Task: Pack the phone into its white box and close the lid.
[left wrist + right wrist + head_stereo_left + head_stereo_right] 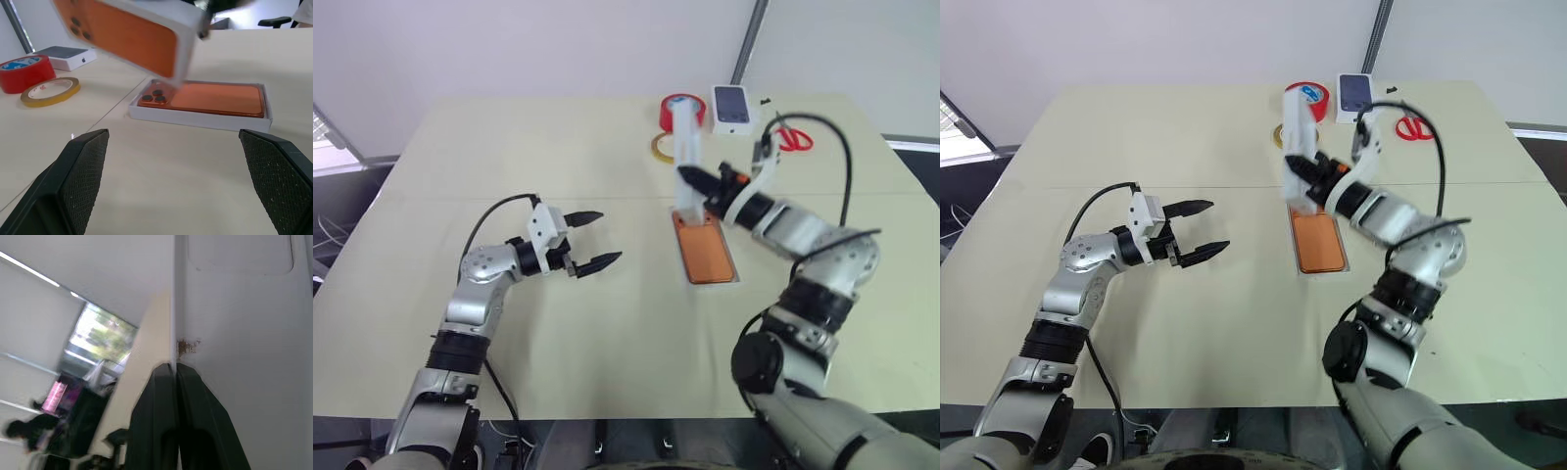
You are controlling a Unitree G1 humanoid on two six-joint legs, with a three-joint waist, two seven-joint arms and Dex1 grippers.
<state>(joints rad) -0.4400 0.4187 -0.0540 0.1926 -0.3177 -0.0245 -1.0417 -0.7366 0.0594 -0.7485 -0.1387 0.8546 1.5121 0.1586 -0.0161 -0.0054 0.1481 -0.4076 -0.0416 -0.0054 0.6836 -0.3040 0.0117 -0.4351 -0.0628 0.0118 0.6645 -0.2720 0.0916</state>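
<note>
Right of centre in the head view, the white box [735,277] lies on the table [558,137] with the phone [702,251] face down inside it, long axis running away from the robot. The right gripper [693,179] has its fingers pinched shut on an edge of the lid [687,147], holding it on edge above the far end of the box, orange picture side toward the left gripper [589,240]. That left gripper hangs with its jaws spread wide and nothing between them, well to the left of the box. The lid must tip down flat, its long axis matching the box beneath; the right arm is far the nearer.
</note>
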